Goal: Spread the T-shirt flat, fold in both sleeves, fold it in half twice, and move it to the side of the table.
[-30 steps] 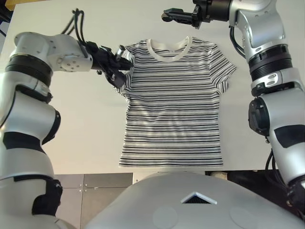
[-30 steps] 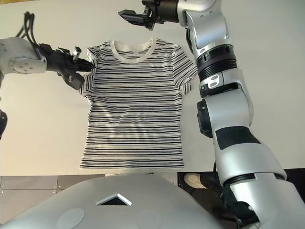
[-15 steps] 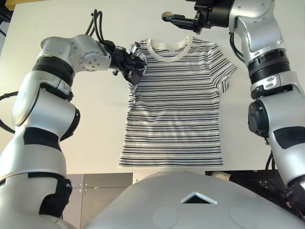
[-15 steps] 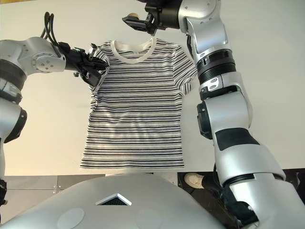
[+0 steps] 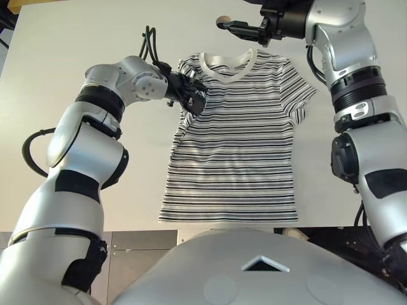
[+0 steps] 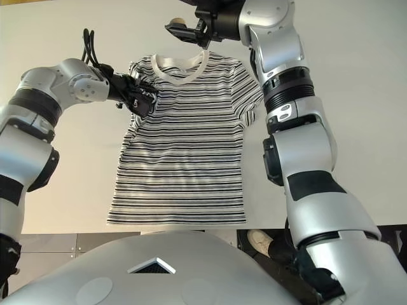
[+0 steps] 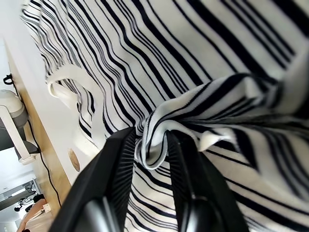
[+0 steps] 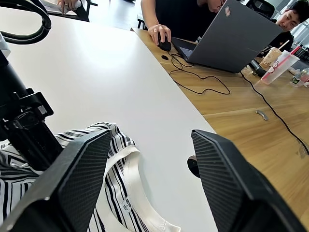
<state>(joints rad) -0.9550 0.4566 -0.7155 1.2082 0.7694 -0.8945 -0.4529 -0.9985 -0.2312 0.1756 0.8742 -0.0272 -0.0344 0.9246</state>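
A black-and-white striped T-shirt [image 5: 232, 136] with a white collar [image 5: 227, 61] lies face up on the white table [image 5: 82, 146]. My left gripper [image 5: 194, 101] is shut on the shirt's left sleeve [image 7: 159, 140], which it holds folded inward over the chest near the collar. The pinched fabric bunches between its black fingers [image 7: 118, 164]. The right sleeve [image 5: 304, 95] lies spread out flat. My right gripper [image 5: 238, 27] hovers open above the table just beyond the collar, holding nothing; its two black fingers [image 8: 72, 169] stand wide apart.
The white table extends with free room left and right of the shirt. Its near edge [image 5: 127, 230] runs just below the hem. Beyond the far edge stands a wooden desk [image 8: 241, 111] with a laptop and cables.
My left gripper has carried the left sleeve to the right, from outside the shirt's edge to over the chest by the collar. The right gripper has barely shifted.
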